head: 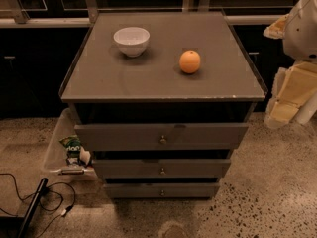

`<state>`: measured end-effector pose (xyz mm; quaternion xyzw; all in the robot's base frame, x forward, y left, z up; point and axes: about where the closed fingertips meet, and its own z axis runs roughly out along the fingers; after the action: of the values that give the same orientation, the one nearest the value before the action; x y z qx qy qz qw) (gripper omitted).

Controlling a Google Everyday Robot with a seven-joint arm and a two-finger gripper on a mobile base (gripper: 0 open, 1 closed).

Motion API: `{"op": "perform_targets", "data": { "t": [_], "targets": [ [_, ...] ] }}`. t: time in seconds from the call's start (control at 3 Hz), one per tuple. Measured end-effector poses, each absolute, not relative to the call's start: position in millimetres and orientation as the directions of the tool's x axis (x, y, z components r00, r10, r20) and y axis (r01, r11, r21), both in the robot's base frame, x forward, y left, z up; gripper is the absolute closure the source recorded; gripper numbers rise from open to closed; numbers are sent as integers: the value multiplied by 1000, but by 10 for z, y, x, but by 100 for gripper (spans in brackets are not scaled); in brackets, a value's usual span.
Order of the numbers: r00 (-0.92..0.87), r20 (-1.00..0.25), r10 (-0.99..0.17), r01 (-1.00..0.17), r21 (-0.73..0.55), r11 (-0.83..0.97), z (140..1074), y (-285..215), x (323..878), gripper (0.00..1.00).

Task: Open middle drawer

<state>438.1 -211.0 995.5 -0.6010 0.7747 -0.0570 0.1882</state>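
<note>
A grey cabinet [163, 78] stands in the middle of the camera view with three grey drawers stacked in its front. The middle drawer [124, 168] has a flat front and a small round brass knob [162, 171]. It sits between the top drawer [114, 136] and the bottom drawer [133, 190], and it looks shut. My gripper [278, 28] is at the far right edge on the white and cream arm [297, 83]. It is above the cabinet top, well away from the drawers and touching none of them.
A white bowl [132, 39] and an orange [189, 61] sit on the cabinet top. A clear plastic bin [59, 148] with packets stands on the floor to the left of the drawers. Black cables [34, 197] lie on the speckled floor at lower left.
</note>
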Motion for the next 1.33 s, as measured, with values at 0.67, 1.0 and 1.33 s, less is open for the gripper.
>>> {"op": "perform_targets", "data": {
  "t": [0.67, 1.0, 1.33],
  "targets": [
    [-199, -221, -955, -920, -293, 259, 9768, -2077, 4325, 0],
    [-173, -227, -958, -940, -253, 230, 9321, -2007, 4156, 0],
    [-157, -233, -960, -957, -203, 206, 8685, -2035, 3942, 0]
  ]
}}
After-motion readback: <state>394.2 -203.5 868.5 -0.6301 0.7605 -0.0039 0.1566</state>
